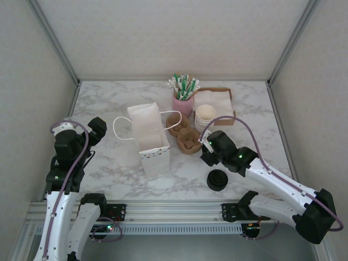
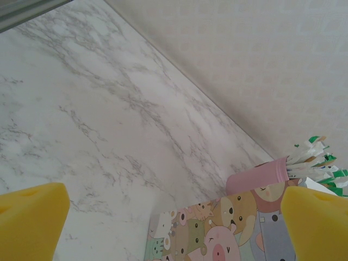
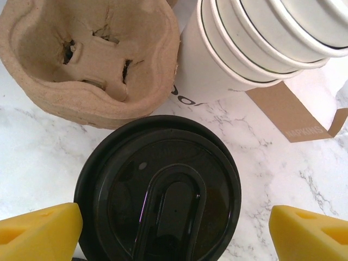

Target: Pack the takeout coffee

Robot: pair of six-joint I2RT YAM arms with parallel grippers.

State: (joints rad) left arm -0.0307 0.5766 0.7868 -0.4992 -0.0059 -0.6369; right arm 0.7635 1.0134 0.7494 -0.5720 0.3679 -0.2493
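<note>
The takeout coffee carrier (image 1: 185, 134), brown moulded pulp with round wells, lies right of the white paper bag (image 1: 150, 139). In the right wrist view the carrier (image 3: 89, 60) sits just beyond a round black lid (image 3: 157, 185). My right gripper (image 3: 174, 234) is open, with one yellow fingertip on each side of that lid; from above, this gripper (image 1: 208, 145) hovers at the carrier's near right edge. My left gripper (image 1: 97, 129) stays left of the bag, open and holding nothing. The left wrist view shows my left gripper (image 2: 174, 223) facing the bag's cartoon-printed side (image 2: 217, 234).
A stack of cream paper cups (image 1: 205, 117) (image 3: 255, 43) stands right of the carrier. Behind are a pink cup of straws (image 1: 183, 103) (image 2: 258, 174) and a brown napkin box (image 1: 218, 103) (image 3: 296, 117). A black round object (image 1: 217, 180) sits near the front edge.
</note>
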